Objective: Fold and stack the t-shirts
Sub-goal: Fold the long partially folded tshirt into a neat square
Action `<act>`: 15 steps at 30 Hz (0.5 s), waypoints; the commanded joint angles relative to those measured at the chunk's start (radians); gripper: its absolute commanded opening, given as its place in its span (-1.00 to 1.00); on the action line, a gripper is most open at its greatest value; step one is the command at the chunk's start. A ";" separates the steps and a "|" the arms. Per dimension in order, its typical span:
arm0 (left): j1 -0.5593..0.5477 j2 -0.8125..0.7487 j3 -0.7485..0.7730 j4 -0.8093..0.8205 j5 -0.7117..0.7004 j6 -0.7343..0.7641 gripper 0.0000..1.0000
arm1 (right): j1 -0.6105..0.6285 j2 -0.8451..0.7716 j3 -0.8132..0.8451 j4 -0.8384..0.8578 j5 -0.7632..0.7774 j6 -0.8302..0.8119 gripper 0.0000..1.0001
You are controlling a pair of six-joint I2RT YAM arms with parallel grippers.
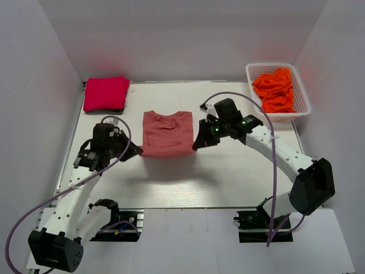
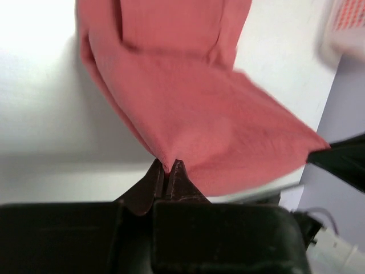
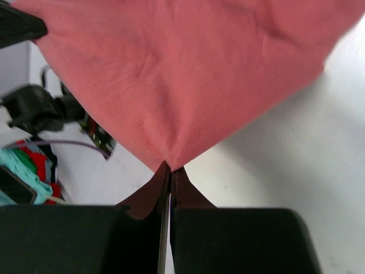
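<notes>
Top external shows a folded crimson-pink shirt (image 1: pixel 106 93) at the table's far left corner. Mid-table, the left gripper (image 1: pixel 137 152) clamps the salmon-pink shirt (image 1: pixel 167 132) by its near left corner, and the right gripper (image 1: pixel 197 144) clamps its near right corner. Orange shirts (image 1: pixel 275 90) fill the basket (image 1: pixel 258 71) at the far right corner.
</notes>
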 commanded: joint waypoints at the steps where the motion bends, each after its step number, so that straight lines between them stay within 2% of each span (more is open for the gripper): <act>1: 0.010 0.017 0.090 0.006 -0.144 -0.026 -1.00 | -0.027 0.013 0.115 -0.003 0.008 -0.020 -1.00; 4: 0.019 0.040 0.100 0.087 -0.231 -0.093 -1.00 | -0.065 0.085 0.184 0.001 -0.007 0.024 -1.00; 8: 0.019 0.156 0.133 0.227 -0.310 -0.121 -1.00 | -0.111 0.169 0.217 0.083 -0.078 0.058 -1.00; 12: 0.019 0.288 0.217 0.246 -0.395 -0.159 -1.00 | -0.154 0.237 0.252 0.165 -0.197 0.093 -1.00; 15: 0.019 0.345 0.260 0.302 -0.415 -0.160 -1.00 | -0.180 0.272 0.289 0.198 -0.202 0.099 -1.00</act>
